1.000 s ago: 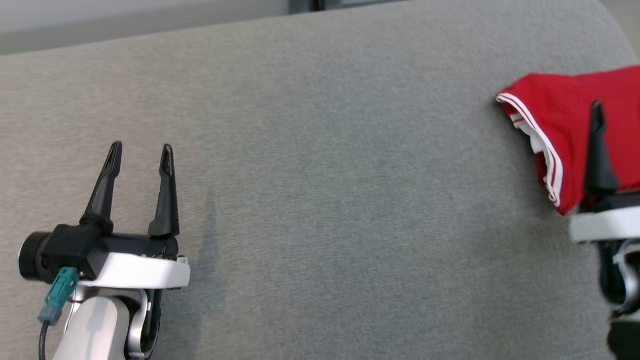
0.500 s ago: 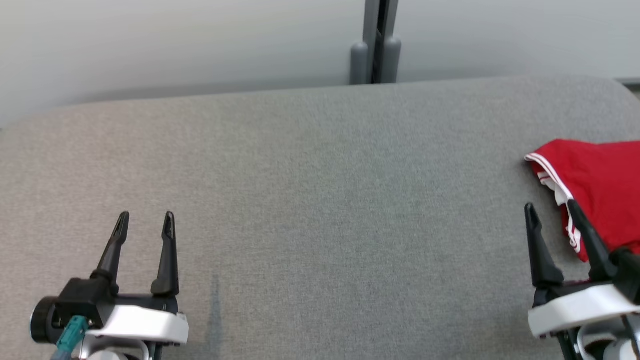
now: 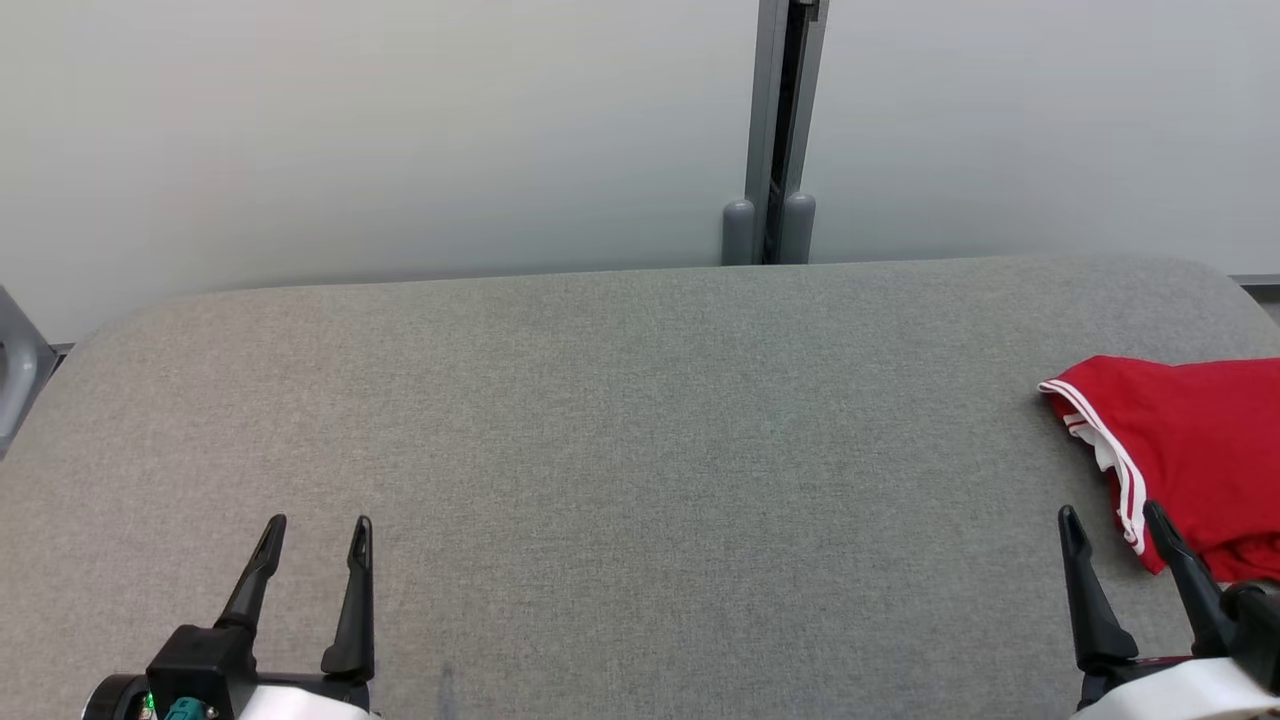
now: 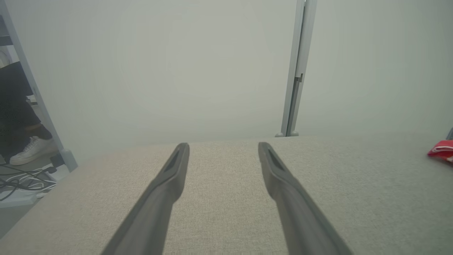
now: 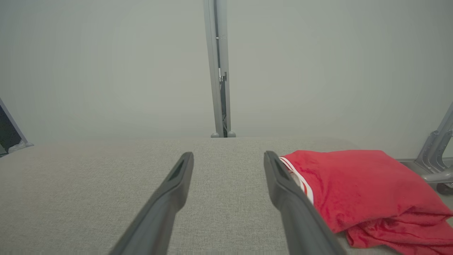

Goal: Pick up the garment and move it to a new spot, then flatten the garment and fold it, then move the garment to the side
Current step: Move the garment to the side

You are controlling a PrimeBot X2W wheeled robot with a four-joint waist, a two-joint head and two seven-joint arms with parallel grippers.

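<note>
Garment point(image 3: 1190, 450), red with white-striped trim, lies folded at the right edge of the grey padded worktop point(image 3: 620, 400). The right gripper point(image 3: 1110, 510) sits just beside its near side, fingers spread and holding nothing; the left gripper point(image 3: 318, 522), also spread and empty, is near the front left corner, well apart

Grey fabric table point(image 3: 600, 420) before pale partition panels point(image 3: 350, 130), a grey post point(image 3: 775, 120) between them
</note>
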